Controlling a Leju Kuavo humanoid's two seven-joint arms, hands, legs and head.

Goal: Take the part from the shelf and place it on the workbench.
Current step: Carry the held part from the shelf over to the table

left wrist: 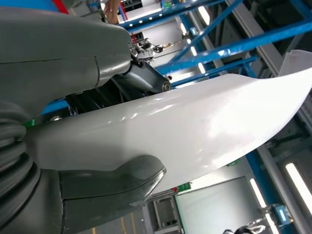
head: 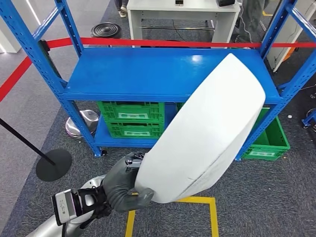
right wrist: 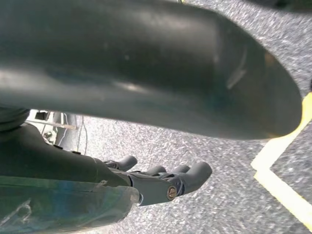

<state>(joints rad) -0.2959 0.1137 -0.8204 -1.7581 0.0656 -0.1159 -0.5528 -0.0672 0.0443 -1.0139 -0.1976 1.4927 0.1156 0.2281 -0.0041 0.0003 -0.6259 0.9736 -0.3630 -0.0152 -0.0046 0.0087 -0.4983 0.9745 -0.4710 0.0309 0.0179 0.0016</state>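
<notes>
Head view: part (head: 209, 133) white, smooth (rounded), in left hand (head: 125, 185).

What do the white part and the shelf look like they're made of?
Part: looks like smooth moulded plastic or painted composite, glossy; ceiling lights reflect off it in the left wrist view. The left robot hand grips its lower edge. Shelf: blue painted metal, judging by the perforated uprights and the sheen on the deck.
</notes>
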